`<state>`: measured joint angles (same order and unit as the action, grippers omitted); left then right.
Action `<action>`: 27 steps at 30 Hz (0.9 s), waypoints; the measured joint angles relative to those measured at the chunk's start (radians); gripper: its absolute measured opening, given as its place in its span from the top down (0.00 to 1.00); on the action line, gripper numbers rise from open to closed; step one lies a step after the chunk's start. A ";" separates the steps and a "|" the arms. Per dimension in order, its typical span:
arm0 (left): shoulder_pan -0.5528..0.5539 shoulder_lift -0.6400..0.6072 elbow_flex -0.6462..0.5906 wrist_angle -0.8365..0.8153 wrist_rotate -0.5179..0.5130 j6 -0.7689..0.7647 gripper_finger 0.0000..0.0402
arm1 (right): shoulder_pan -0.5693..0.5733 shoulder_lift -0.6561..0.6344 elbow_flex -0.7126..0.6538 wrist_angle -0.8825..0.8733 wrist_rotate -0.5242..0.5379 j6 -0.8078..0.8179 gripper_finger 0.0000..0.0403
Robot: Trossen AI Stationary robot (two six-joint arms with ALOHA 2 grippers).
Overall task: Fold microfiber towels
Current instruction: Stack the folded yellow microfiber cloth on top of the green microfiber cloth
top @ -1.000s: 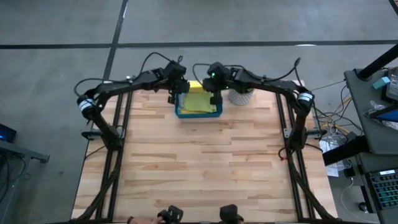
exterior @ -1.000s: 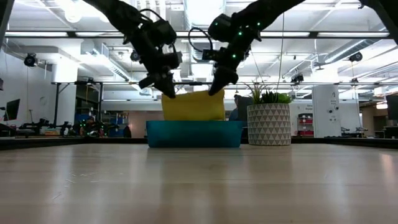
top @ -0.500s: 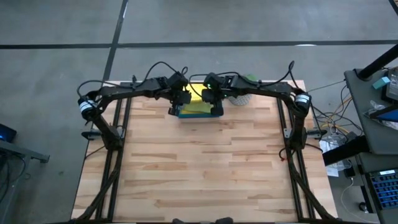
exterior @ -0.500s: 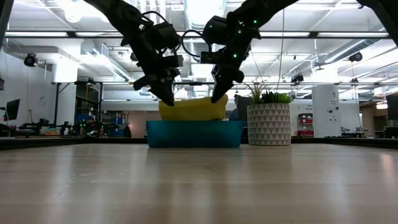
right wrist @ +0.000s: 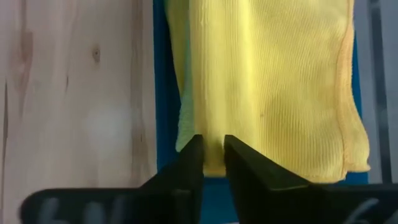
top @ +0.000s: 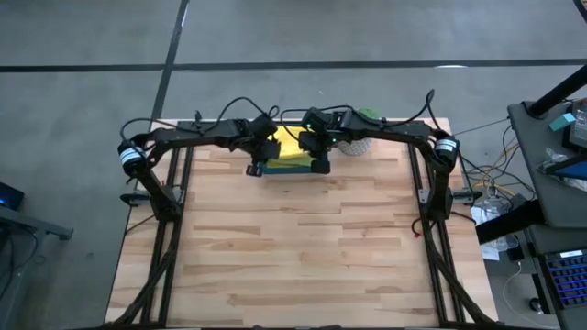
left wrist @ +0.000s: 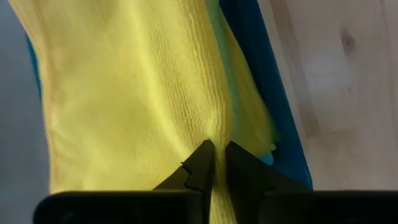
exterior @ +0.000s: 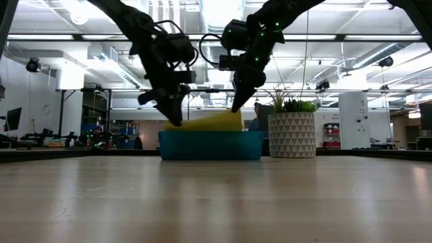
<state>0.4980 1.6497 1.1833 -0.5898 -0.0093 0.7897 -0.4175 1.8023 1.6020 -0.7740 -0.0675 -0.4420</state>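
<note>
Wooden surface, light planks, framed by dark rails. Teal tray at the far middle of the surface, holding a yellow towel draped across its top; in the low view the towel rises above the tray rim, higher toward the right arm's side. A greenish towel edge shows beneath the yellow one along one side, inside the tray. Left claw at the left end of the tray, pointed down at the towel; in the left wrist view its tips stand narrowly apart with a pinched ridge of yellow towel between them, the cloth puckering at the tips, starting to let go of the towel. Right claw at the right end of the tray; in the right wrist view its tips are slightly apart with the towel's edge fold between them, starting to let go of the towel. In the low view the left claw meets the towel's low end and the right claw sits at its raised end. Planter, white with a triangle pattern and green leaves, stands on the surface just beside the tray on the right arm's side. Desk with equipment off to the right of the surface.
</note>
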 joint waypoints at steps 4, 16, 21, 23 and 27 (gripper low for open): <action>0.000 0.000 -0.021 0.002 0.001 -0.046 0.86 | 0.000 0.000 -0.001 -0.021 -0.005 0.000 0.80; -0.014 -0.013 -0.018 -0.002 0.016 -0.104 0.71 | 0.001 0.000 -0.017 0.029 -0.020 0.058 0.75; -0.008 -0.056 -0.018 -0.003 0.007 -0.100 0.71 | 0.001 0.001 -0.097 0.190 -0.021 0.078 0.84; 0.000 -0.073 -0.018 0.000 0.007 -0.099 0.71 | 0.001 0.001 -0.134 0.271 -0.023 0.084 0.89; 0.025 -0.074 -0.024 0.011 0.006 -0.099 0.71 | 0.000 0.001 -0.188 0.399 -0.023 0.087 0.97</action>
<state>0.5234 1.5759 1.1598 -0.5792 -0.0029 0.6903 -0.4171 1.8030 1.4136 -0.3752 -0.0901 -0.3552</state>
